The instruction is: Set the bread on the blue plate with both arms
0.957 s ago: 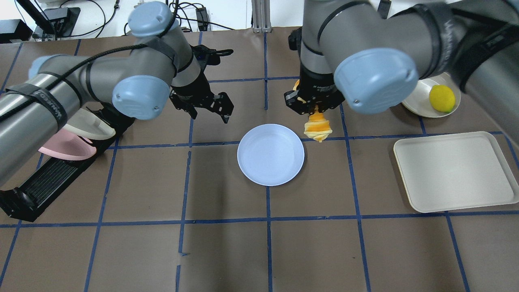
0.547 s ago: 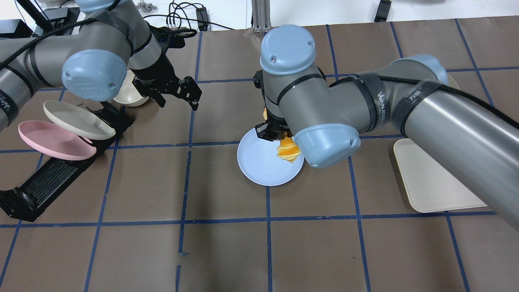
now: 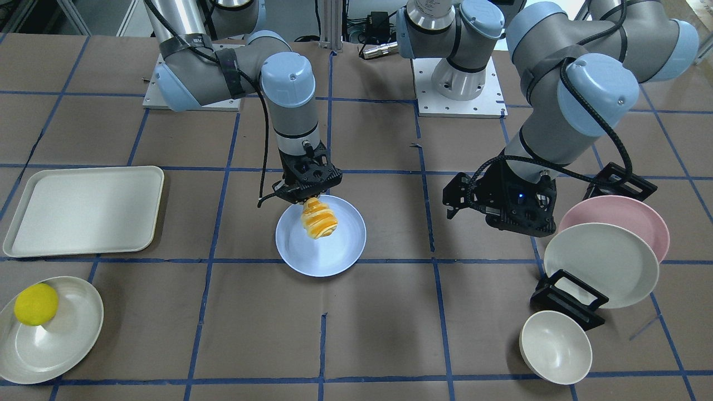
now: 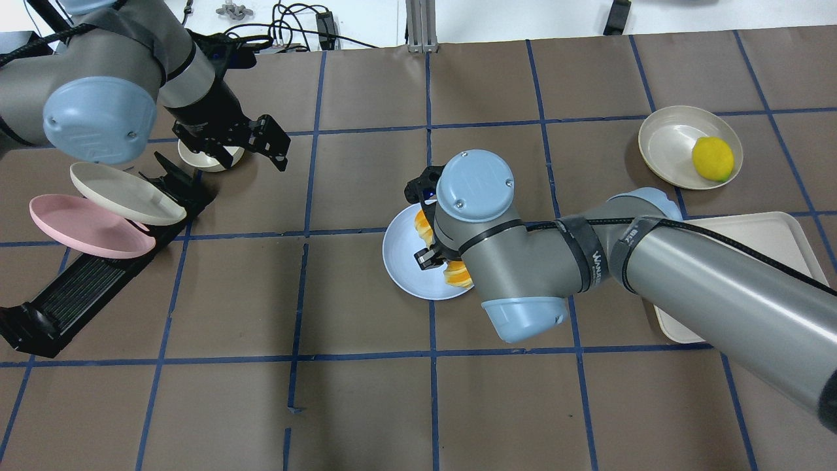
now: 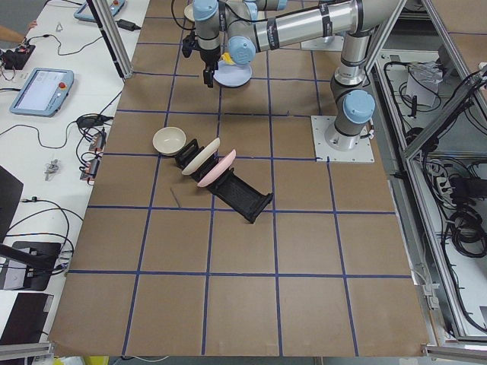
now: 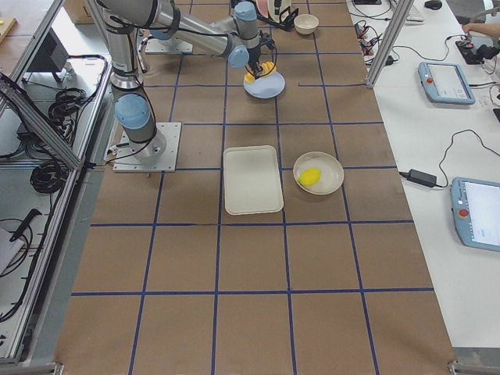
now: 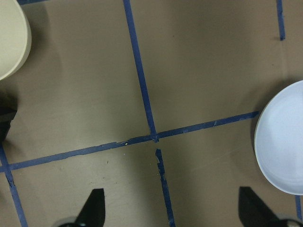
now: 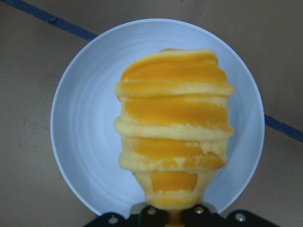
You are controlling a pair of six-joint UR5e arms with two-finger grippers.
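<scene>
The bread [image 8: 175, 127], a ridged orange-and-cream loaf, hangs from my right gripper [image 8: 173, 215], which is shut on its middle. It hangs over the middle of the blue plate [image 8: 85, 142]. The front view shows the right gripper [image 3: 306, 192], the bread [image 3: 318, 219] tilted down over the blue plate [image 3: 340, 250]; I cannot tell if it touches. In the overhead view my right wrist hides most of the bread [image 4: 458, 275] and part of the plate [image 4: 402, 261]. My left gripper [image 3: 459, 203] is open and empty, well off to the plate's side, near the dish rack.
A black dish rack [image 4: 78, 288] holds a pink plate [image 4: 85, 226] and a cream plate [image 4: 124, 193]; a cream bowl [image 3: 554, 346] stands beside it. A cream tray [image 3: 83, 209] and a cream plate [image 3: 61, 334] with a yellow-green ball [image 3: 35, 303] lie on the right arm's side.
My right arm has carried the bread from the right of the blue plate to over its middle and lowered it. My left arm has drawn back towards the dish rack, still open.
</scene>
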